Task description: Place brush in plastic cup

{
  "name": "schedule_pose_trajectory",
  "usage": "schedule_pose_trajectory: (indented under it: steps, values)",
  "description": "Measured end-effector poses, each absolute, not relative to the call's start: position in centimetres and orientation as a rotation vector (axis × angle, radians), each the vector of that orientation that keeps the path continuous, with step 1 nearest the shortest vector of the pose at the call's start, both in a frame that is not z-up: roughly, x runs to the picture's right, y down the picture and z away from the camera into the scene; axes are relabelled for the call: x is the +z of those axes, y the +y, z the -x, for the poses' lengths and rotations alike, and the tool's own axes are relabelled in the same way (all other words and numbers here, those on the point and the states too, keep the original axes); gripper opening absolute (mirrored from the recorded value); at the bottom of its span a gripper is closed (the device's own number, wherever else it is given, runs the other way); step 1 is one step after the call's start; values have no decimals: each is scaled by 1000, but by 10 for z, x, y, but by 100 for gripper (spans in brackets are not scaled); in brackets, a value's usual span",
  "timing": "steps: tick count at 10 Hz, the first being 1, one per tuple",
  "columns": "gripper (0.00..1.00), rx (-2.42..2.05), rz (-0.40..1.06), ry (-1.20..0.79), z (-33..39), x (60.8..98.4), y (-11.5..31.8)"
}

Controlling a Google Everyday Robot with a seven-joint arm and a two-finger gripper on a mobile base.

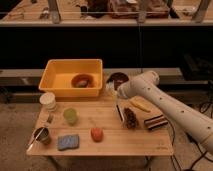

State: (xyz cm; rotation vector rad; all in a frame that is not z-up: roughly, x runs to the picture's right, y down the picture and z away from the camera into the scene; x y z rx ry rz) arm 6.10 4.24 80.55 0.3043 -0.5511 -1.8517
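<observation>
The brush (119, 112) hangs almost upright over the middle of the wooden table (115, 145), black at the top, white just below it and black at the lower end, which is close to the tabletop. My gripper (116, 98) is shut on its upper end, coming in from the right on the white arm (165, 102). The plastic cup (70, 116), translucent light green, stands upright on the left part of the table, well to the left of the brush.
A yellow bin (57, 85) holding a brown bowl (82, 80) stands at the back, with a dark bowl (119, 78) beside it. On the table are a cream cylinder (48, 101), metal cup with utensil (41, 135), blue sponge (67, 142), orange-red fruit (96, 134), pinecone-like object (131, 118), yellow item (140, 105) and dark can (156, 122).
</observation>
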Motion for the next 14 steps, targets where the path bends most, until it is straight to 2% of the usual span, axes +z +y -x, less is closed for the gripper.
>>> schedule_pose_trajectory:
  steps: [2,4,8,14]
  values:
    - [4,-2000,-461,-551,-53,783,49]
    - [4,-2087,-559,-538,-45,768,51]
    - [4,-2158,-570,-560,-38,764,43]
    - [4,-2728,-936,-504,27,733,55]
